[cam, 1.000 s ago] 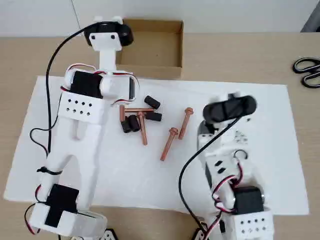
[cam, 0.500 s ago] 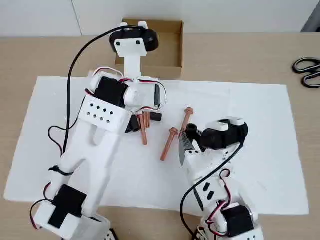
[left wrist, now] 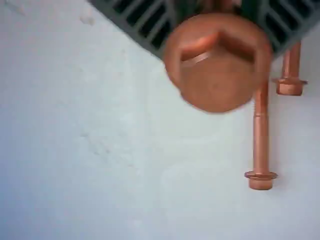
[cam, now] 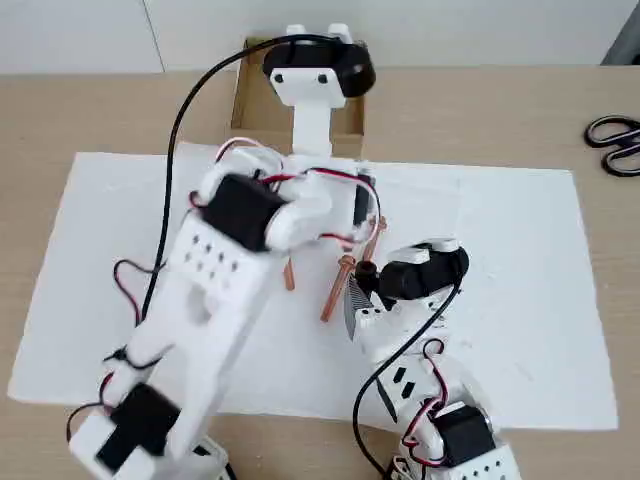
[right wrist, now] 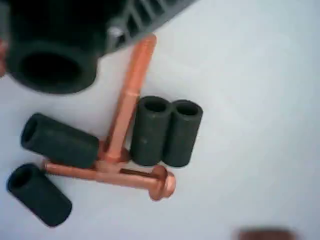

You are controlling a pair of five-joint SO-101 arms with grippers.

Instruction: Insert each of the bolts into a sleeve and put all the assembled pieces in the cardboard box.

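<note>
The left pincer (left wrist: 216, 12) is pressed tight on a bolt (left wrist: 217, 62), head outward, while the right pincer (right wrist: 87, 32) pinches a sleeve (right wrist: 50, 65).

Sheet (cam: 520, 300) toward scissors (cam: 610, 146) open; arm (cam: 230, 270) spans middle up to cardboard box (cam: 248, 125) (bolts (cam: 333, 295) beside).

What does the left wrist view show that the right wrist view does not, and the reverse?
Left wrist, not right: the left pincer gripping a copper bolt, head toward the camera.
Right wrist, not left: the right pincer gripping a black sleeve, and four loose sleeves around two angled bolts that meet.
Both: a white sheet with bolts lying on it; the left wrist view has two parallel bolts.
</note>
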